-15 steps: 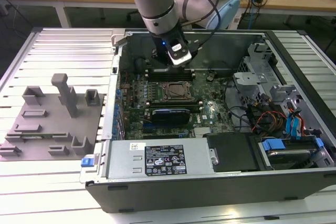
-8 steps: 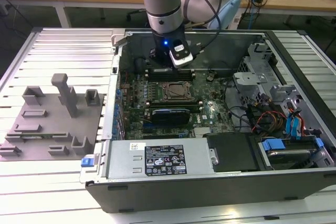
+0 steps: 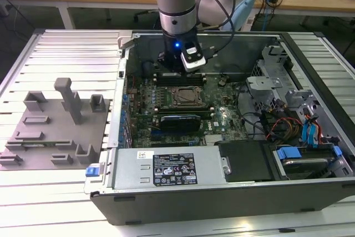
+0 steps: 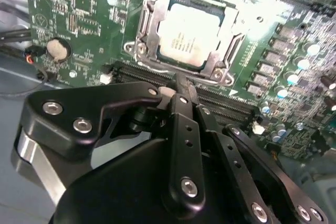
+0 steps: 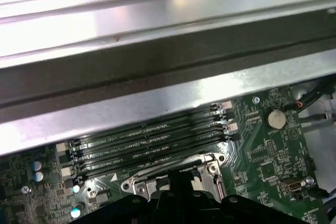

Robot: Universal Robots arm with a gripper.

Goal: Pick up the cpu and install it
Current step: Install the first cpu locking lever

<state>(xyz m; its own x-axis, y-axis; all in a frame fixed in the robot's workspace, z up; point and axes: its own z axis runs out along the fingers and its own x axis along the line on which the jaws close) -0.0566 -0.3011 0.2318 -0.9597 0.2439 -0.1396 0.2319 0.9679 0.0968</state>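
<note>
The gripper [image 4: 181,85] is hovering with fingers pressed together, grasping nothing, just beside the socket frame [image 4: 147,40] where the cpu [image 4: 186,32] is sitting, mid-motherboard [image 4: 68,9].

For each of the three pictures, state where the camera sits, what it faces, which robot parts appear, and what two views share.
Exterior view: off the arm, above the open computer case; arm and end effector over the motherboard.
Second wrist view: on the arm, facing the cpu in its socket; black end effector linkage in the foreground.
First wrist view: on the arm, facing memory slots and case wall.
Both wrist views share the socket.
</note>
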